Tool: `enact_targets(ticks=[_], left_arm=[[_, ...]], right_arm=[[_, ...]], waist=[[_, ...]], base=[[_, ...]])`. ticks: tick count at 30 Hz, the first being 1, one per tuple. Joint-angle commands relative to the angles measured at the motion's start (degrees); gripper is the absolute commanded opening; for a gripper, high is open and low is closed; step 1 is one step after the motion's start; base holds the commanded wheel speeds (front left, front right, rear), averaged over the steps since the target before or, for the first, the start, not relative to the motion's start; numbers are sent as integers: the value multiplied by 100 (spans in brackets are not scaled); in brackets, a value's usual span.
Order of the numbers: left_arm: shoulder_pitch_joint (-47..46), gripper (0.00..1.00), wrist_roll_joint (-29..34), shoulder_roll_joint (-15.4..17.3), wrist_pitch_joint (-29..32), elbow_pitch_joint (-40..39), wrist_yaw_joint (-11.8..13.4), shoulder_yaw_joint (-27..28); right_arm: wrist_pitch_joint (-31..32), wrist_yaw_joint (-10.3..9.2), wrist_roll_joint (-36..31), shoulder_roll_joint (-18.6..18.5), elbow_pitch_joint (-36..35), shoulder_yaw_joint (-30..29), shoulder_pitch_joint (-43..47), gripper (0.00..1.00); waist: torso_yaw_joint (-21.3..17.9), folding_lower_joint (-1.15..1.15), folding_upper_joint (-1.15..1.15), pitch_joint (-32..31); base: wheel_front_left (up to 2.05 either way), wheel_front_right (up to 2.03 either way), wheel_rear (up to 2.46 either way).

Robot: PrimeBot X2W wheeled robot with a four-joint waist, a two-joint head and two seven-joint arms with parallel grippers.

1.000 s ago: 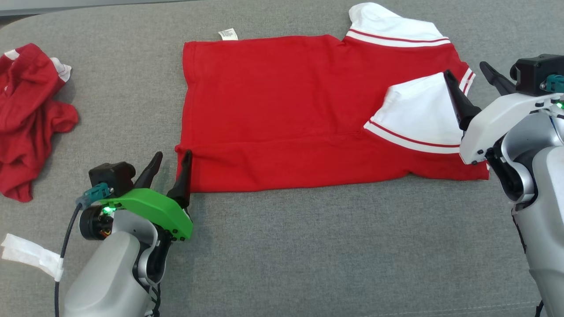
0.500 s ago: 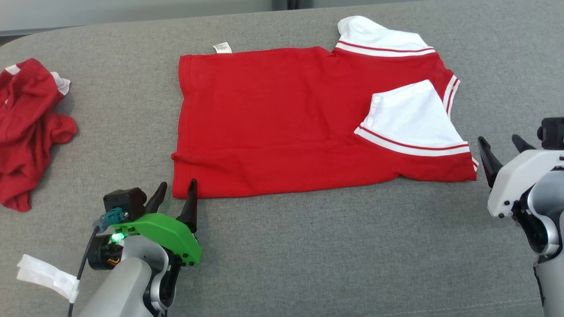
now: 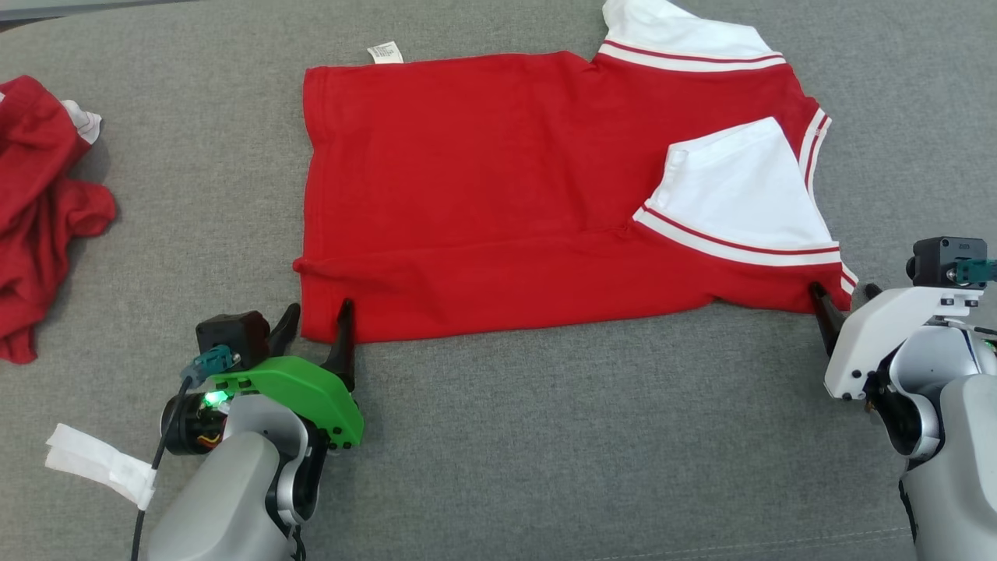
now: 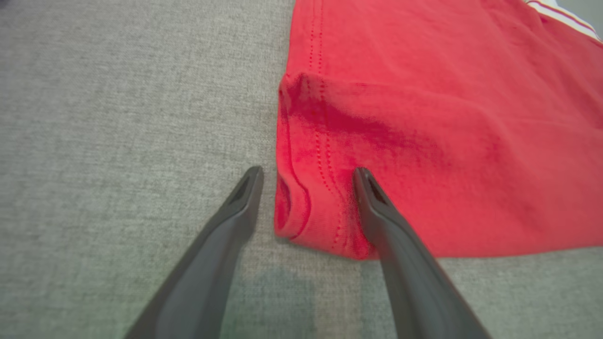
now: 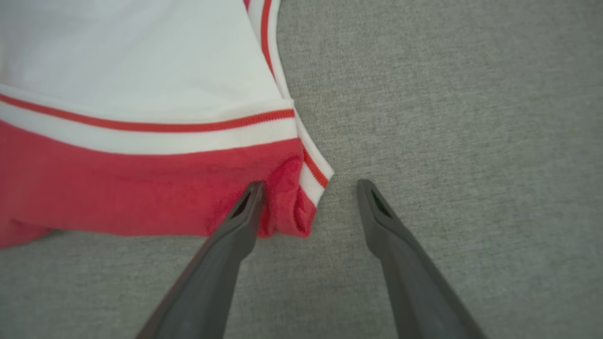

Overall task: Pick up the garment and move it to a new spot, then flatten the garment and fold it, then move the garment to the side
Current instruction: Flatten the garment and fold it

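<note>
Garment [image 3: 506, 195] lies flat; left fingers [image 3: 343, 343] spread astride its near-left corner, right fingers [image 3: 824, 312] spread astride its near-right corner.

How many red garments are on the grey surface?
2. The red shirt with white sleeves lies spread at centre; a crumpled red garment sits at far left, partly cut off by the frame, so others may lie outside it.
</note>
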Motion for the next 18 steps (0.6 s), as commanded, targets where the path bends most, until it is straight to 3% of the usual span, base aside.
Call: enact_targets(ticks=[1, 3, 4, 5, 6, 10, 18], left_arm=[[3, 100, -2, -25, 66, 162, -19, -38], [-16, 100, -17, -35, 158, 277, -57, -76], [-7, 100, -69, -59, 215, 334, -94, -90], [3, 36, -121, -88, 307, 406, -140, -118], [17, 0, -153, -105, 377, 456, -181, -146], [100, 0, -254, -188, 477, 560, -321, -182], [656, 0, -557, 37, 552, 249, -376, -39]], right_arm=[[-11, -6, -11, 4, 124, 36, -84, 100], [73, -5, 37, 12, 273, 113, -83, 100], [90, -3, 53, 6, 310, 155, -95, 65], [54, -3, 68, -3, 337, 187, -122, 11], [15, -3, 88, -11, 351, 217, -136, 0], [-94, -6, 166, -76, 328, 164, -63, 0], [138, -8, 567, 108, -413, -175, 494, 0]], waist=[[35, 0, 0, 42], [46, 0, 0, 64], [49, 0, 0, 71], [51, 0, 0, 76], [51, 0, 0, 76], [66, 0, 0, -25], [0, 0, 0, -428]], base=[[0, 0, 0], [0, 0, 0], [0, 0, 0], [0, 0, 0], [0, 0, 0], [0, 0, 0], [0, 0, 0]])
